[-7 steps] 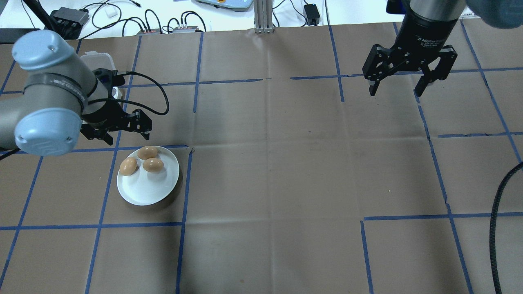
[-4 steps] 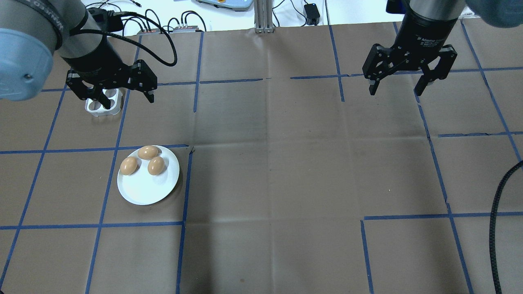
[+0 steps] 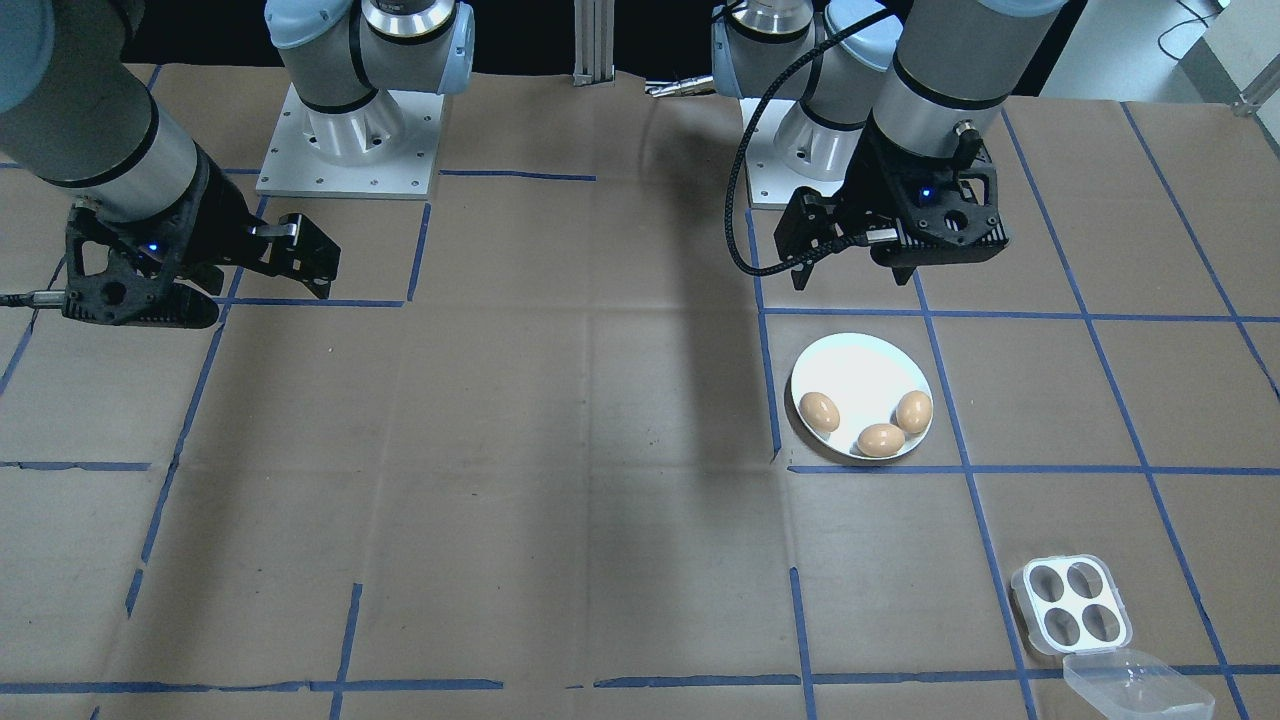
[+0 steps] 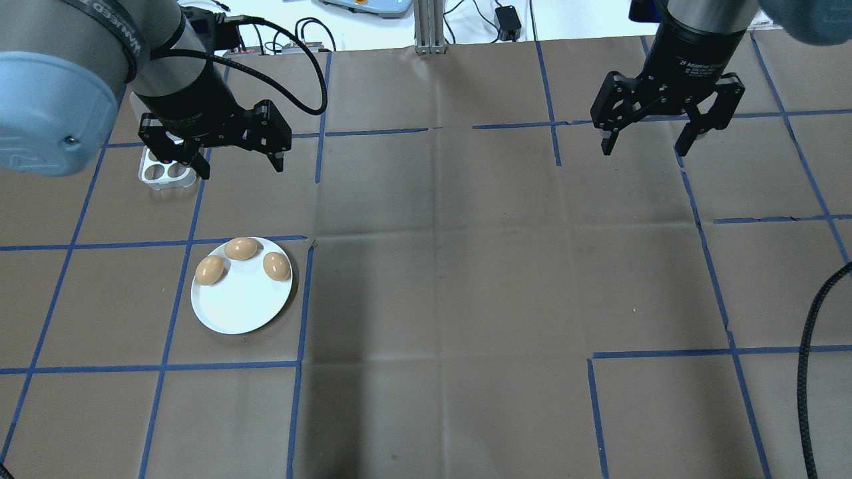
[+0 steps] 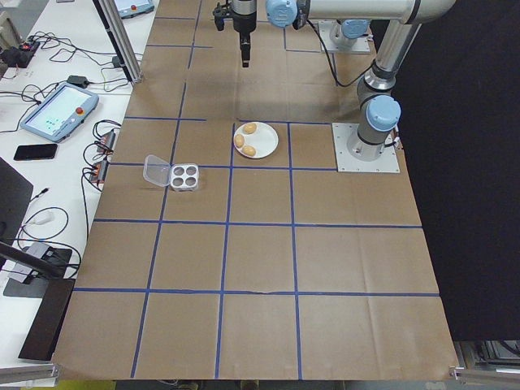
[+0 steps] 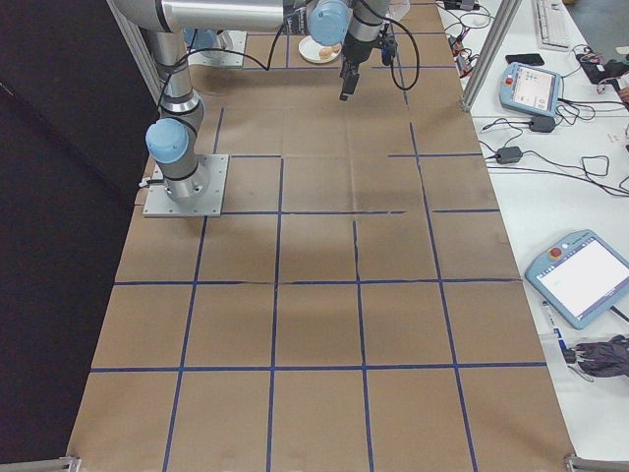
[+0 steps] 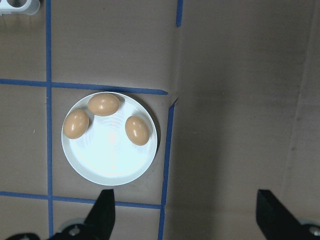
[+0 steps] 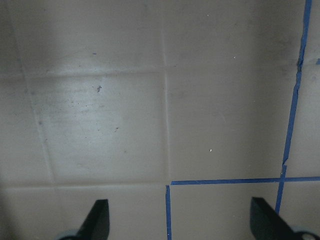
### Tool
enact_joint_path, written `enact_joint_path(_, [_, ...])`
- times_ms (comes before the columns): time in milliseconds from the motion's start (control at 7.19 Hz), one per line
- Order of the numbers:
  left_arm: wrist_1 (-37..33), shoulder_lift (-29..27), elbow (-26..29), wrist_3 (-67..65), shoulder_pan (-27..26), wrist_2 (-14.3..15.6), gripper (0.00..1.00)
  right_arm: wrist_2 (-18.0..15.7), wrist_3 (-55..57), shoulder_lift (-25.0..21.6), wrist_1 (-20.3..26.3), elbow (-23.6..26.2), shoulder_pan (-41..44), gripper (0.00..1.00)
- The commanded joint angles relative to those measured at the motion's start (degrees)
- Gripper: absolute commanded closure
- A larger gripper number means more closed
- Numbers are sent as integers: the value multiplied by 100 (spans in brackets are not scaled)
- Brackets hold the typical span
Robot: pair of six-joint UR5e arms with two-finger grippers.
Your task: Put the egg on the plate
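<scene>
- Three eggs [image 4: 241, 248] lie on the plate [image 4: 233, 313], bunched along its rim on the side toward the tray [image 4: 165, 174] — a shallow dish, so they rest where its slope lets them settle.
- The plate sits toward the table's [image 4: 439, 279] left end, about midway between its near and far edges.
- The tray, nearer the far-left corner, shows four bare hollows and its lid lies open, so I judge the task done.
- The left gripper [image 4: 234, 161] hangs raised beside the plate, fingers spread and holding nothing — apparently clear of the eggs.
- The right gripper [image 4: 649, 145] hovers well apart, also spread, with nothing in it.
</scene>
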Motion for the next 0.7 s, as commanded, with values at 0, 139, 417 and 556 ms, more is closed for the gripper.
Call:
enact_joint_path(0, [-4,51,-14,64,-20,-1,0,-8,0,0,0,0,0,0])
enact_joint_path(139, [-4,51,-5,64,-20,-1,0,1,0,9,0,0,0,0])
enact_joint_path(417, [-4,51,-5,81,-11,-1,0,1,0,9,0,0,0,0])
enact_joint_path(556, [-4,51,-5,151,-11,-9,0,-8,0,0,0,0,0,0])
